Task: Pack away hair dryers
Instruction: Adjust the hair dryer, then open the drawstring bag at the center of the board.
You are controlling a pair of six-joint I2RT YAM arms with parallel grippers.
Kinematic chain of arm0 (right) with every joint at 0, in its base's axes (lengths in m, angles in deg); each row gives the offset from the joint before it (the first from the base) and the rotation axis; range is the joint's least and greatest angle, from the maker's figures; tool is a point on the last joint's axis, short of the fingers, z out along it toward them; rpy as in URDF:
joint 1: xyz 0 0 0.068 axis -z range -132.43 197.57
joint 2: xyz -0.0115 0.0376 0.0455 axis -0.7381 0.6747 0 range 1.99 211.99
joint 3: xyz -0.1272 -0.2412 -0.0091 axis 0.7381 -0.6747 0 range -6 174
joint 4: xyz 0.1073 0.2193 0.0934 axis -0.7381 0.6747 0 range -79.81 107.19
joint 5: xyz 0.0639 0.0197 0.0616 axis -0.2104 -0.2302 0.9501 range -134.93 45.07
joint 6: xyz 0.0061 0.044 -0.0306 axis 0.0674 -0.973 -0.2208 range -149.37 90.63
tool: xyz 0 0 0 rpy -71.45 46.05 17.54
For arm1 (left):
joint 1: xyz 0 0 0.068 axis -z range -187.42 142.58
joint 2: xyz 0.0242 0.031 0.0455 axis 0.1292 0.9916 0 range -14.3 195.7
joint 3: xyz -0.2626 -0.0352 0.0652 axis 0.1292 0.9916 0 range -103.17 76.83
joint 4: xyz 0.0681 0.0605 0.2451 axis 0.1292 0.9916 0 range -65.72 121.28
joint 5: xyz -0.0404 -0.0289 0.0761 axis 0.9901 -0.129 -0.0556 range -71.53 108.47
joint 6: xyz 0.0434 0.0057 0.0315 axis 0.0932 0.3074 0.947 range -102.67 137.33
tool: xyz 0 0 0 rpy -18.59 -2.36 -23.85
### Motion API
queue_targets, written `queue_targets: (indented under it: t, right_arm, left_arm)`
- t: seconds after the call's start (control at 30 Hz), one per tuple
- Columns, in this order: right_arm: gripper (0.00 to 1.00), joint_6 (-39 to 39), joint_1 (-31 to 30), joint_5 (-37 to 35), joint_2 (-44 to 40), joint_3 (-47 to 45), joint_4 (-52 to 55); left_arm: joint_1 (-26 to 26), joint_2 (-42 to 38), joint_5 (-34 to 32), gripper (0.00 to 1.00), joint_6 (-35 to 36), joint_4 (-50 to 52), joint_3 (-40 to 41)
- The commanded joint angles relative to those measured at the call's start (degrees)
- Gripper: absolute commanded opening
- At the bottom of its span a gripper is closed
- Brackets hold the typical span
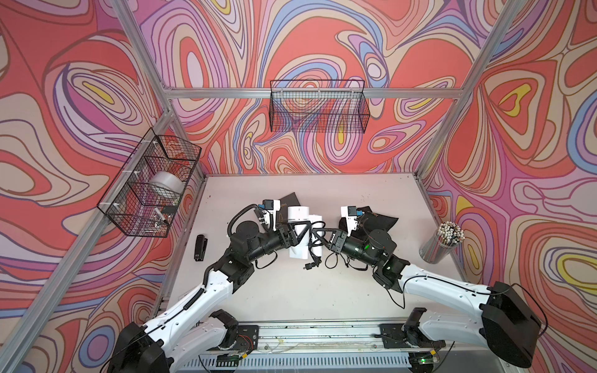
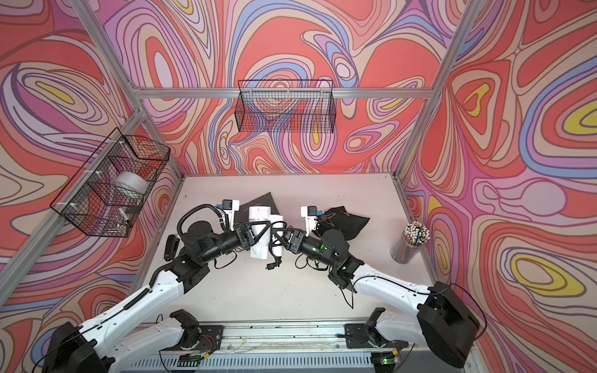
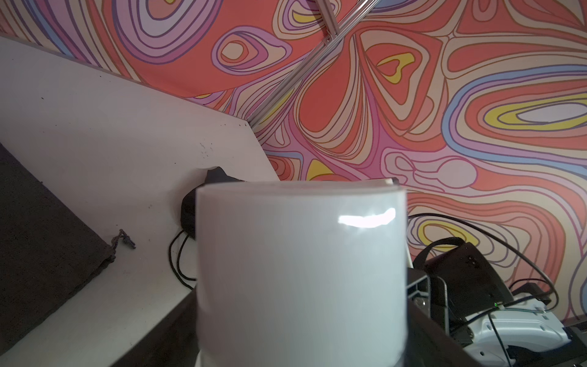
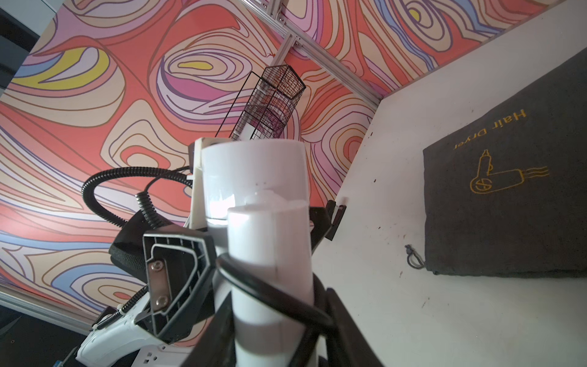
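White hair dryer point(image 1: 297, 213) tight in right gripper point(image 1: 319, 234); left gripper point(image 1: 302, 233) about barrel point(image 3: 298, 270), hold unclear; grey pouch point(image 2: 261, 201) behind

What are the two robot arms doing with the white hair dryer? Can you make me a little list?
white hair dryer: mid-table, between both grippers
left gripper: around the barrel; grip unclear
right gripper: shut on the handle
cord: black, looped across the handle
grey pouch: flat on the table, gold hair dryer print
black pouch: on the table behind the right arm
packed yet: no, dryer outside both pouches
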Motion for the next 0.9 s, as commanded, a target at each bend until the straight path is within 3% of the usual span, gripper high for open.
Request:
queue_targets:
  t: [0.0,0.27,0.43,0.53,0.7,0.77,0.87]
  right_arm:
    - [0.01,-1.30,0.74,3.55,-2.95,-0.96,-3.25]
    - [0.00,-4.78,5.74,-2.57,-7.64,-2.22,10.66]
    - [0.00,-4.44,9.01,-6.30,-10.55,-0.10,27.08]
    - [0.00,-5.09,10.88,-5.89,-10.49,0.34,32.46]
    - [0.00,-6.61,12.46,-5.08,-8.85,-0.08,36.86]
    - [0.00,-7.00,12.89,-4.28,-7.98,-0.41,36.96]
    - [0.00,-7.04,13.14,-3.25,-7.00,-0.63,37.06]
  left_arm:
    - [0.22,-0.76,-1.71,1.00,2.50,4.74,-3.44]
    - [0.20,-1.40,-9.82,1.00,9.56,19.91,-7.81]
    - [0.19,-0.68,-21.34,1.00,15.05,32.70,-10.63]
    - [-0.60,3.81,-25.99,0.98,20.58,41.44,-13.91]
    - [-1.29,18.11,-29.59,0.48,29.75,54.19,-23.20]
    - [-1.29,22.79,-31.05,0.41,32.47,56.71,-25.67]
    - [-1.25,28.56,-31.69,0.41,36.25,58.17,-27.93]
